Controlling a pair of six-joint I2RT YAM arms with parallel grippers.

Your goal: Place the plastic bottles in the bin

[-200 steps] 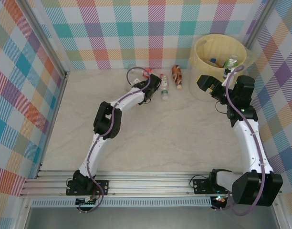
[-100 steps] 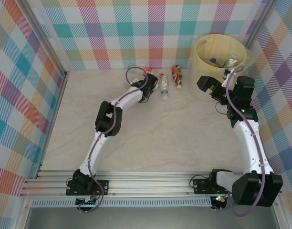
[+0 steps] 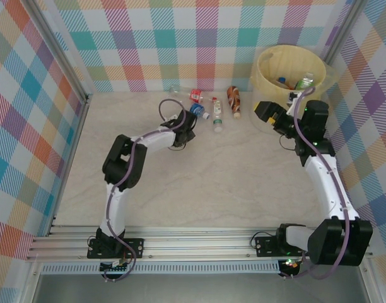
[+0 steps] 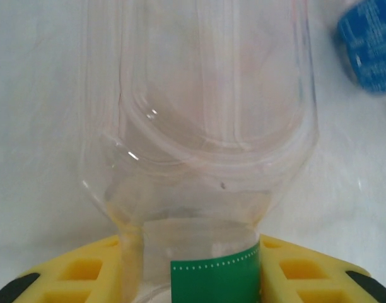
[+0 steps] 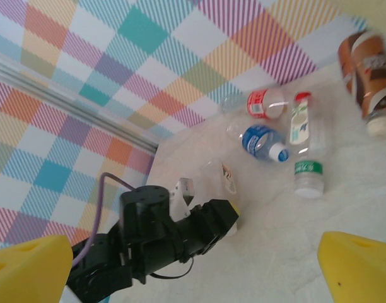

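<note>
Clenching a clear bottle (image 4: pixel 199 126) now, left fingers (image 4: pixel 86 273) have seemingly drawn back; right fingers (image 5: pixel 29 265) gape.

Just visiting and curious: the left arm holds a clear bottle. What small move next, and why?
Probably lift slightly: the left gripper is shut on the clear bottle, other bottles lie close by, and the bin stands tall, off to the right.
</note>
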